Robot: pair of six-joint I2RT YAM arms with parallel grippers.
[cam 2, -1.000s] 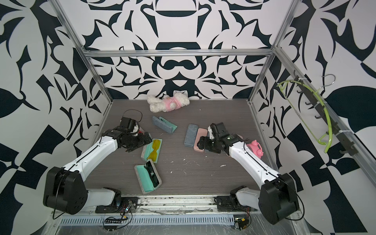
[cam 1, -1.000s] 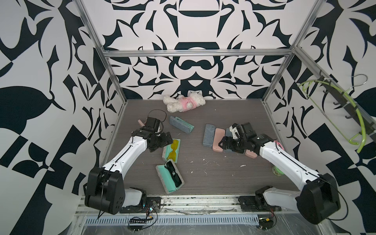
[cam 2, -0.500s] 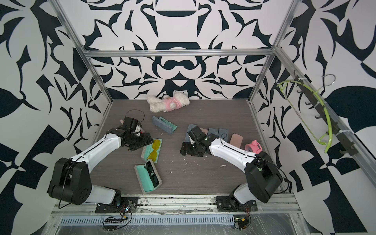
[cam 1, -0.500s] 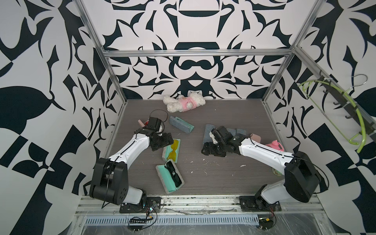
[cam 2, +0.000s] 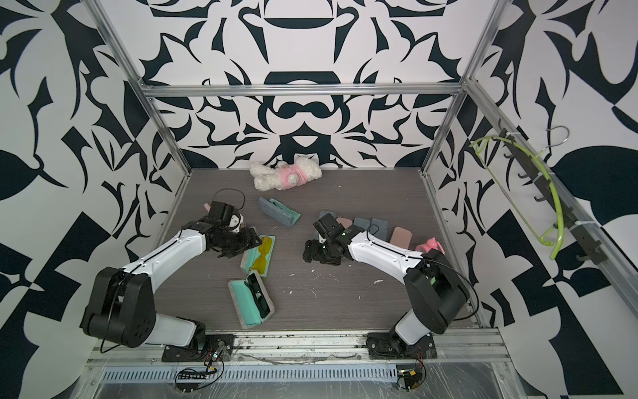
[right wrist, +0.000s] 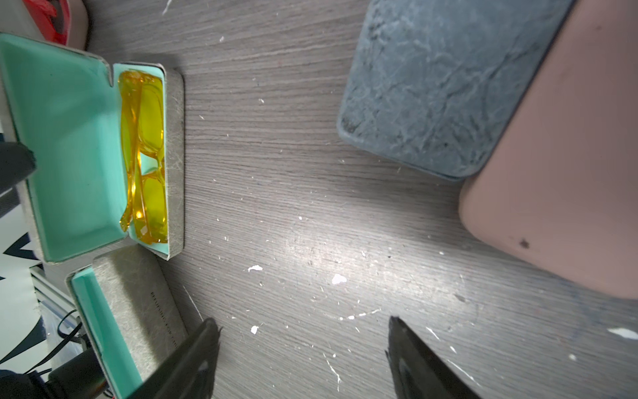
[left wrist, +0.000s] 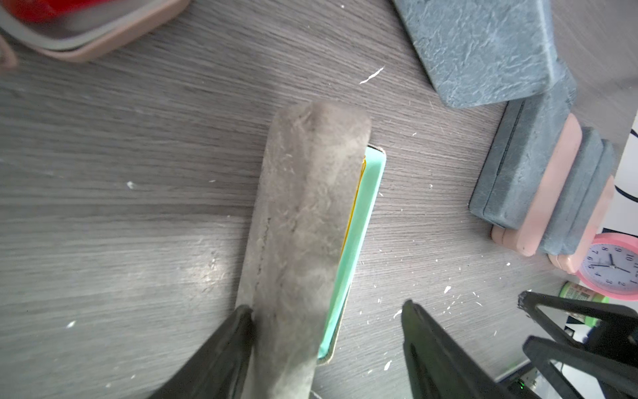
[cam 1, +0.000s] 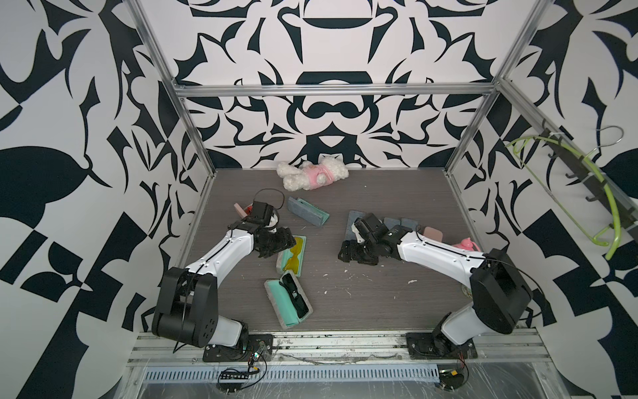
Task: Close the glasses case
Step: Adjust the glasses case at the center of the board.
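Case (cam 1: 291,254) with the yellow glasses (right wrist: 145,155) lies open on the surface (cam 1: 362,297) at my left tool (left wrist: 327,304), whose jaws stand apart astride the raised lid (left wrist: 303,224), one finger (left wrist: 228,342) touching its back. I judge the closing step is in hand; next I must push the lid down until it shuts. My right tool (right wrist: 303,321) hangs released, holding nothing.

Both top views are looking down from high over my whole table (cam 1: 379,297), wrist cameras hovering close above it, both catching the yellow-glasses case (right wrist: 76,155).
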